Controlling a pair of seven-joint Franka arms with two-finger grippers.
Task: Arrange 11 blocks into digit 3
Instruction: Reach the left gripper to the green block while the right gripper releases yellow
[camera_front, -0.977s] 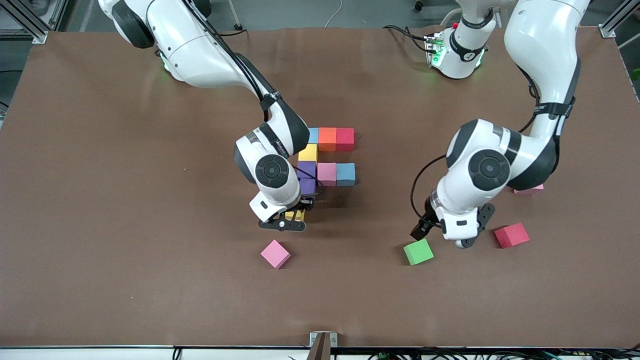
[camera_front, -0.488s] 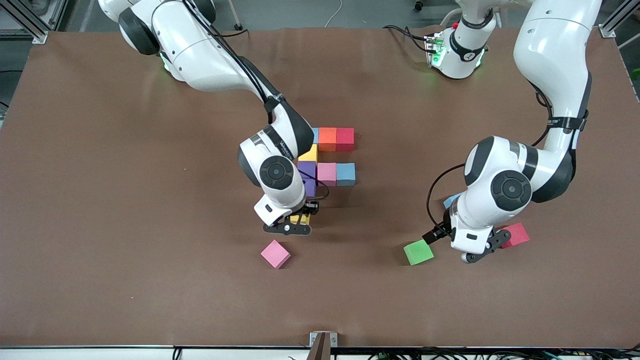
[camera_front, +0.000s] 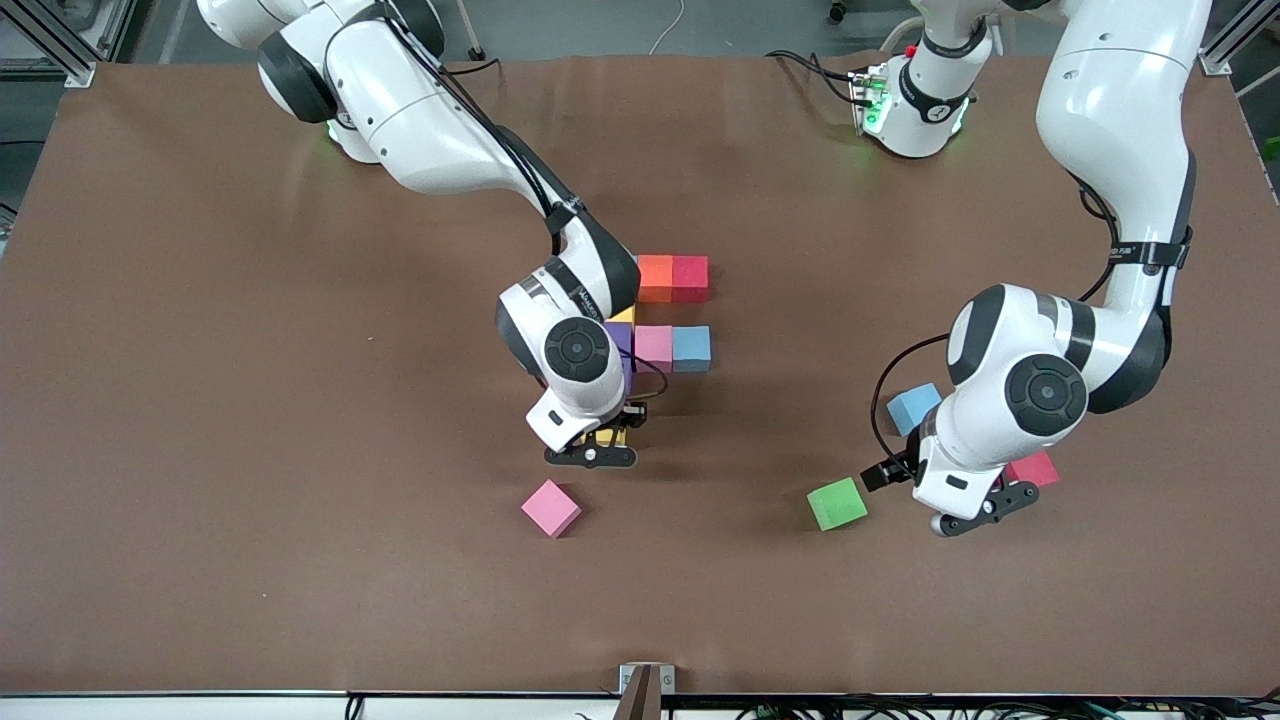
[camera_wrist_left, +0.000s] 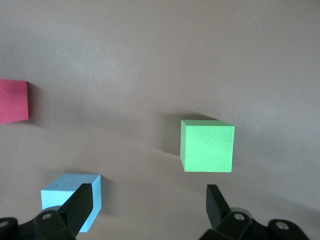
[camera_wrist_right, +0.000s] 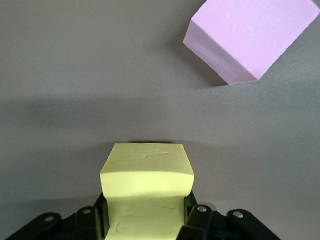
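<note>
Right gripper (camera_front: 597, 446) clamped on a yellow block (camera_wrist_right: 147, 172), just beside the partial digit 3 (camera_front: 660, 318). Left gripper (camera_wrist_left: 147, 205) jaws wide, empty, over the table near the green block (camera_front: 837, 503).

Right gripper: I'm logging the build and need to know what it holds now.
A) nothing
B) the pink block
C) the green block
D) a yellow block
D: the right gripper is shut on the yellow block, as its own wrist view shows.

Loose blocks (camera_front: 837, 503) nearer the camera than digit 3 (camera_front: 672, 315)
</note>
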